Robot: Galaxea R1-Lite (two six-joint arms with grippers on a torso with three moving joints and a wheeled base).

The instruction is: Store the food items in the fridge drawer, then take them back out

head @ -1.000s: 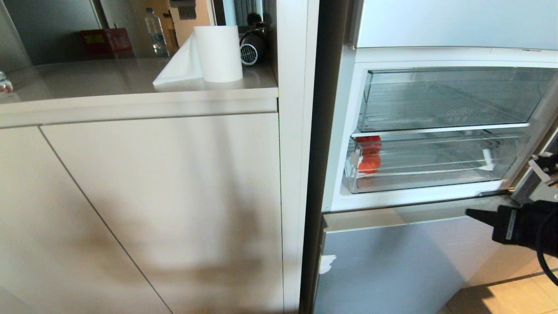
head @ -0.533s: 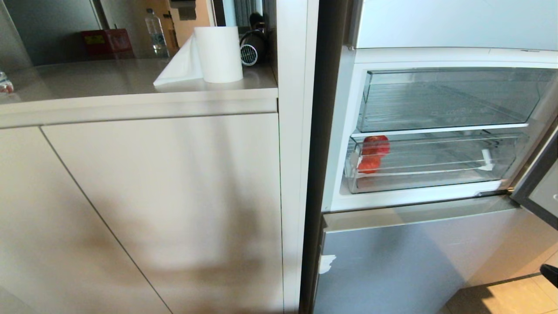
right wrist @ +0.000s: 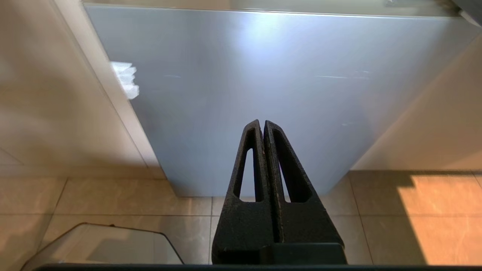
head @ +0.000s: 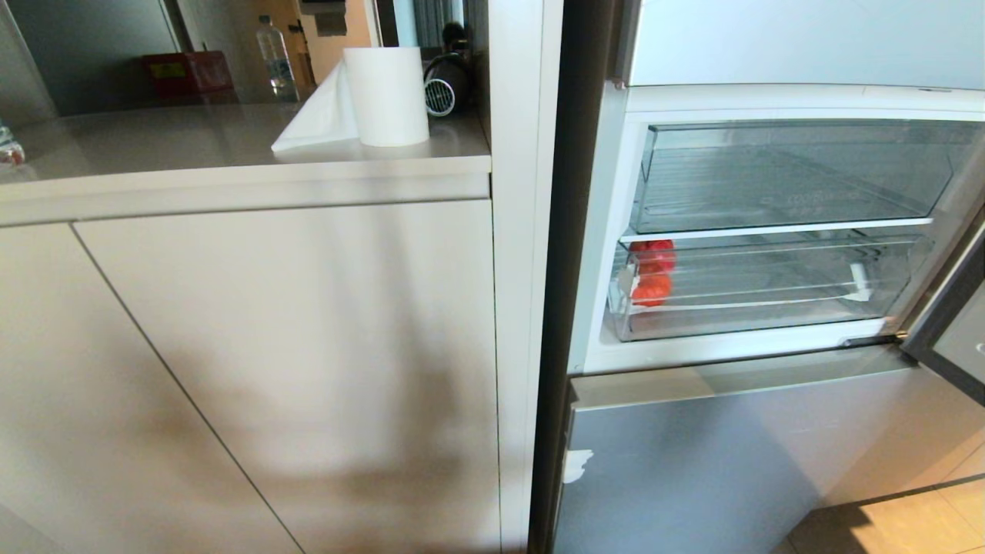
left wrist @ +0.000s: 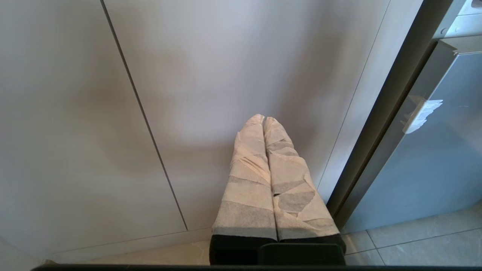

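The fridge drawer (head: 769, 312) is the lower clear bin in the open fridge, pushed in, with whitish tape (head: 859, 282) near its front right. A glossy red food item (head: 652, 289) lies inside at its left end. A second red shape (head: 656, 254) shows just above it; I cannot tell whether it is another piece or a reflection. Neither arm shows in the head view. My left gripper (left wrist: 263, 118), wrapped in pale tape, is shut and empty in front of the cabinet door. My right gripper (right wrist: 262, 122) is shut and empty, low in front of the lower fridge door (right wrist: 263, 75).
An upper clear bin (head: 785, 177) sits above the drawer. The open fridge door (head: 953, 338) juts in at the right. A paper towel roll (head: 385, 94) stands on the counter (head: 231, 181). Tiled floor (right wrist: 414, 218) lies below the right gripper, with a translucent curved panel (right wrist: 105, 244) beside it.
My right arm, at the lower right of the head view a second ago, has dropped out of that view. The drawer stays pushed in.
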